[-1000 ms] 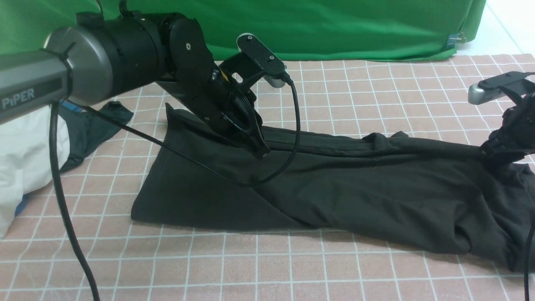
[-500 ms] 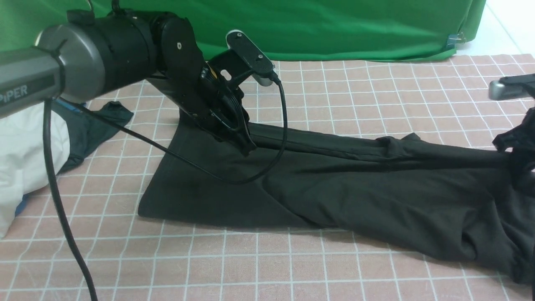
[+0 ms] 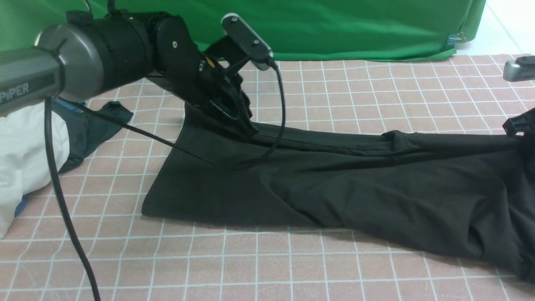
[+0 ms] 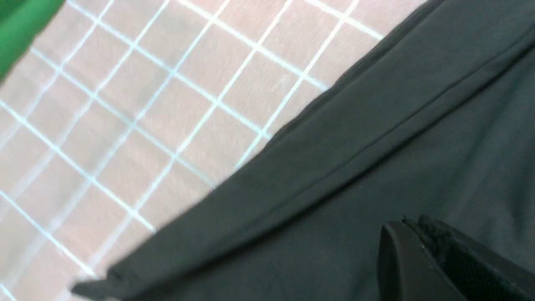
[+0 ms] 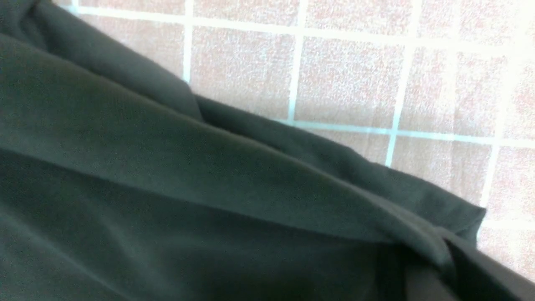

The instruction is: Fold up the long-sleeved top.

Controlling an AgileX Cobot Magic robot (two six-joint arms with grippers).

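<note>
Slippage is the risk: only the right hand holds the top, and a thin pinch could tear loose. Left hand is empty and right hand is closed on cloth. Dark, soft, creased, it lies stretched across the bench.

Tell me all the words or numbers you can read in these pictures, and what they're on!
"PiPER": printed in pale letters on the grey tube of the left arm, in the front view.
No other words, numbers or signs show: none on the long-sleeved top, the checked mat or the green cloth.
</note>
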